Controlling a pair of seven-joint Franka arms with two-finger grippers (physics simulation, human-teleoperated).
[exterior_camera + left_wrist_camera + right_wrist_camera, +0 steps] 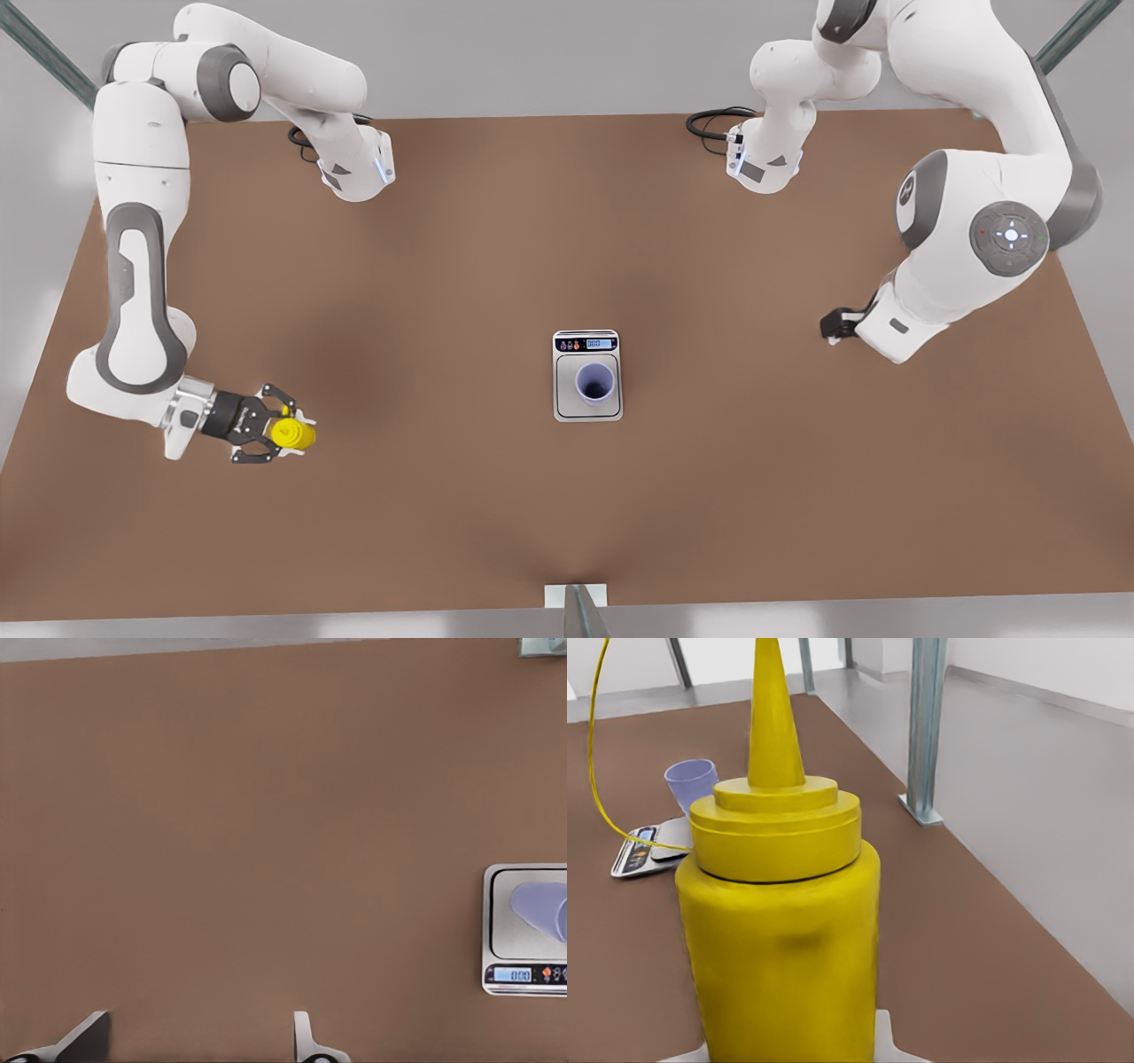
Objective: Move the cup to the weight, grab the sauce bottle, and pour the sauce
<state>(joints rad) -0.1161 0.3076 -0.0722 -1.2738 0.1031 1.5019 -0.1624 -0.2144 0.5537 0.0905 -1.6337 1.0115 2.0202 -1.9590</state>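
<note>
Sauce bottle (pixel 780 930): nearest the right wrist camera; yellow, upright, nozzle pointing up; in the front view it stands at the front view's left, well apart from the weight.
Right gripper (pixel 282 434): clamped on the sauce bottle, one finger to each side of its body.
Cup (pixel 594 384): lavender-blue, upright, standing on the plate of the weight (pixel 567 406); first step judged done.
Key relation: the cup lies toward the front view's right of the held bottle, across bare table (pixel 425 292); the bottle's long axis is vertical, so it must travel over, then tip nozzle-down above the cup's mouth.
Left gripper (pixel 199 1036): fingers spread, holding nothing, hanging over bare table with the weight off to one side; this arm waits.
Nearer arm: by gripper position in the front view, the left looks nearer to the cup.
</note>
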